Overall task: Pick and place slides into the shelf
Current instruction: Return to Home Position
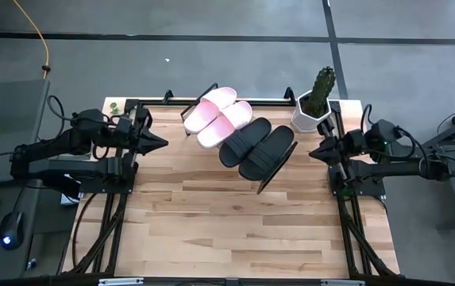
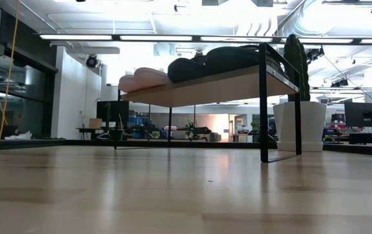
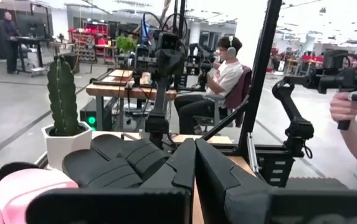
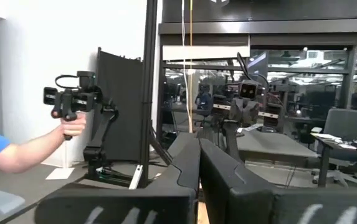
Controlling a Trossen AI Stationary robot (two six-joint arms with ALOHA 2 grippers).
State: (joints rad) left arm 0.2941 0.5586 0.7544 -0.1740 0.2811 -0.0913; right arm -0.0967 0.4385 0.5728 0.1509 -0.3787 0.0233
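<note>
Two pink slides (image 1: pixel 217 116) and two black slides (image 1: pixel 257 148) lie side by side on the slanted wooden shelf (image 1: pixel 279 162) at the table's far middle; the low view shows them on its board (image 2: pixel 205 86). My left gripper (image 1: pixel 162 144) is shut and hangs at the table's left edge, pointing level toward the shelf, with nothing in it. My right gripper (image 1: pixel 313 151) is shut at the right edge, pointing toward the shelf, holding nothing. In the left wrist view the black slides (image 3: pixel 113 163) and a pink one (image 3: pixel 25 186) show past my shut fingers.
A white pot with a cactus (image 1: pixel 314 102) stands at the far right, just beside the shelf. The near half of the wooden table (image 1: pixel 235 230) is bare. A person's hand with a handle shows beyond the table in the right wrist view (image 4: pixel 72 121).
</note>
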